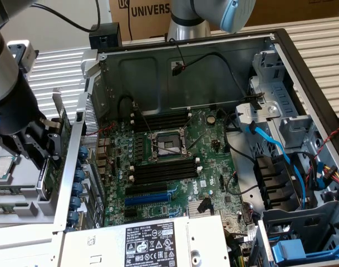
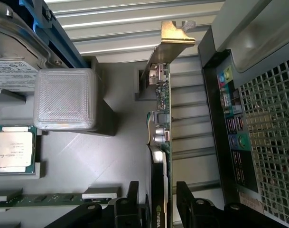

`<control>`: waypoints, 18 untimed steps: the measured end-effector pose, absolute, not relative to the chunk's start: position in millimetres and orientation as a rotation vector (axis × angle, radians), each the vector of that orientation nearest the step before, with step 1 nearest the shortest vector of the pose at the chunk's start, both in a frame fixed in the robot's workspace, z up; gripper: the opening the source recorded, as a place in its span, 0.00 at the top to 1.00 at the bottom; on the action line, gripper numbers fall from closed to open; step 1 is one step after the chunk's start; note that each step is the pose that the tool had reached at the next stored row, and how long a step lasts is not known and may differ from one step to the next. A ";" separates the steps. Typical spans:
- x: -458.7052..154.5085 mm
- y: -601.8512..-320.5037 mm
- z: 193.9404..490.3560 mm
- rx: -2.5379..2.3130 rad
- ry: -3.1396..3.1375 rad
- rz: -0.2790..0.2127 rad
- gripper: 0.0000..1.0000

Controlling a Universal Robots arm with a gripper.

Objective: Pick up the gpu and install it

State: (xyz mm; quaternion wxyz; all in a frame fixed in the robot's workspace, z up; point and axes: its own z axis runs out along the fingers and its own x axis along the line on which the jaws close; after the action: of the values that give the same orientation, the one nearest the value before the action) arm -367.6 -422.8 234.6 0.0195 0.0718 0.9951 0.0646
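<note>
The hand (image 2: 158,187) is spread wide, one black finger on each side of the gpu (image 2: 162,128), a thin green circuit-board card with a black cooler on one face and a silver metal bracket at its far end. A gap shows between each finger and the card, so nothing is gripped. I judge this to be the pick-up step, with the hand lined up astride the card and the grasp not yet made.

As I read it, the grasp calls for the fingers to meet the two flat faces squarely, one on the cooler and one on the bare board. The lift then has to run straight along the card's own plane, so that its lower edge does not bind in the grey slotted stand (image 2: 145,88) that appears to hold it.

The card stands on edge. Its long axis runs from the hand out to the bracket, parallel with the rear port panel (image 2: 229,123) of the open dark computer case. The cooler face seems to look away from the case and the green board face towards it, though the card is seen edge-on and I would not press that.

On the cooler side lie a pale ribbed plastic block (image 2: 66,97) and a square silver processor chip (image 2: 11,151). The stand sits on a white ridged counter (image 2: 111,28). In the exterior view the card is at the left, outside the case. Inside the case lies the large green motherboard (image 1: 175,161) with its blue expansion slot (image 1: 150,197) unfilled.
</note>
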 end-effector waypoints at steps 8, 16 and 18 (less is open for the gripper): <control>-367.3 -421.3 234.3 0.223 3.098 0.164 0.55; -367.3 -421.3 234.4 0.223 3.098 0.164 0.55; -367.3 -421.3 234.4 0.223 3.098 0.164 0.57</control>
State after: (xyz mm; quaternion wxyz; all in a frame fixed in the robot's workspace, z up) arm -367.3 -421.3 234.4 0.0158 0.0718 0.9959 0.0528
